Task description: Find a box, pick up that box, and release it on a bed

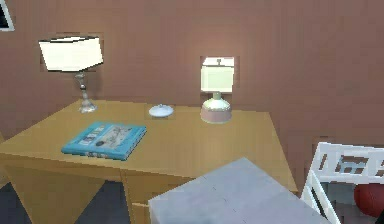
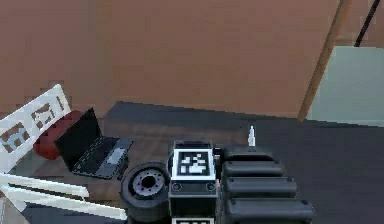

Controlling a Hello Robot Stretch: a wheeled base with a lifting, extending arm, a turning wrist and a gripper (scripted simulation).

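1. as the forward view looks down on a wooden desk [image 1: 200, 140] against a brown wall, we've got two lit lamps on it. a wide-shaded lamp [image 1: 72, 55] stands toward the left and a smaller lamp [image 1: 217, 85] toward the right, with a small white round thing [image 1: 160, 110] between them and a flat blue book [image 1: 104, 140] near the left front.
2. same view, bottom edge: a grey block [image 1: 235, 195] with a flat top sits in front of the desk's near edge. it's the one box-like shape on offer, but whether it is the box, i cannot tell.
3. at the right edge there's a white chair [image 1: 345, 165] with a red cushion [image 1: 365, 200].
4. over to the arm side view, the white chair [image 2: 30, 120] is at the left, red cushion [image 2: 50, 145] on it, and a dark laptop [image 2: 90, 150] with its lid up just beside. seat or floor under it, hard to say.
5. the arm [image 2: 260, 185] sits low at the bottom edge, with a white marker square [image 2: 195, 165] and the gripper [image 2: 148, 188] as a dark round body to its left. its fingers can't be made out, so how the jaws stand i cannot tell, nor whether it holds anything.
6. judgement: a box should be light and fairly stiff, with walls that give if squeezed hard. i'd take it across its narrowest span, near a corner or top edge, not over the broad face.
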